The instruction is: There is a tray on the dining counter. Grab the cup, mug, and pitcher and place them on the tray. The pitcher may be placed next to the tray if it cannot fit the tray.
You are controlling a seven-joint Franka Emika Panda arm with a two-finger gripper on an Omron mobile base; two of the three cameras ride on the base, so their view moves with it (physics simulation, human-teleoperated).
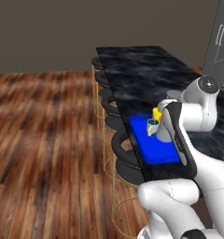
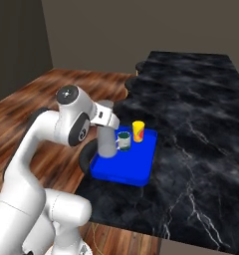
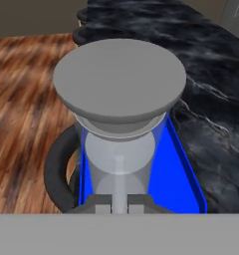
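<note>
On the worktop's near edge: pitcher held over the tray

Left base view: cup [image 1: 156, 113] and mug [image 1: 152, 126] stand on the blue tray [image 1: 153, 149]. Right base view: pitcher [image 2: 107, 142] sits at the tray's stool-side end, probably for room. Hand view: fingers [image 3: 102, 201] pinch the pitcher.

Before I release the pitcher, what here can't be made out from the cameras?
- Pitcher base: in the right base view it stands at the tray edge; whether it rests down is unclear. In the left base view the arm covers most of it.
- Mug handle: pitcher hides it in the hand view.
- Cup: the pitcher's top blocks it in the hand view.
- Gripper: contact with the pitcher sits at the hand view's bottom edge.
</note>
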